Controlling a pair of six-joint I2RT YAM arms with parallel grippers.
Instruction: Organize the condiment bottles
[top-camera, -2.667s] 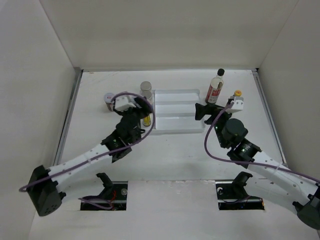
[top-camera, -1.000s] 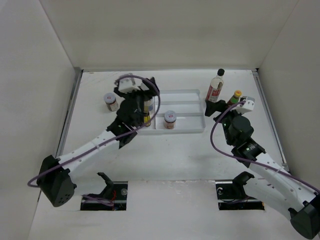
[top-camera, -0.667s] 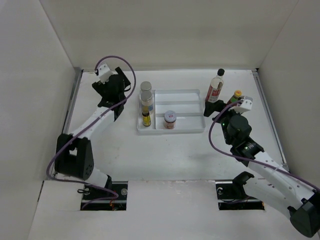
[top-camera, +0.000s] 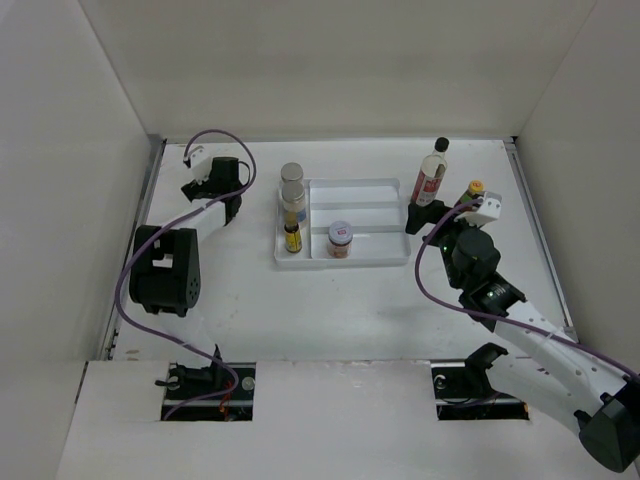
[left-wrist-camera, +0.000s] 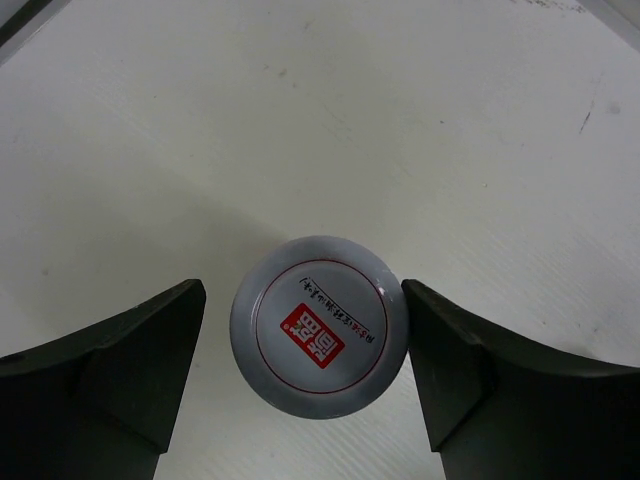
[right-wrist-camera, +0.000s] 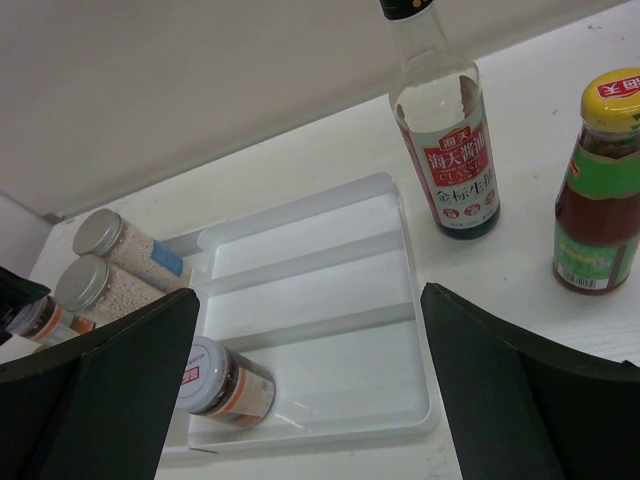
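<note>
Jar (left-wrist-camera: 320, 345): lid only visible; body hidden; far left.
Left gripper (left-wrist-camera: 303, 300): jaws apart, straddling jar.
Right gripper (right-wrist-camera: 310, 295): jaws apart, empty.
Black-capped bottle (right-wrist-camera: 445, 130): cap cropped.

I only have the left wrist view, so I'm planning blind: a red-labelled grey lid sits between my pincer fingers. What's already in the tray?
Observer: A similar squat jar sits in the tray's slot nearest the arms.
Operator: Anything else there?
Observer: A small yellow-capped bottle and two grey-lidded shakers line its left end.
Operator: What remains outside?
Observer: A black-capped bottle and a taller yellow-capped bottle stand on the table to the right of the tray.
</note>
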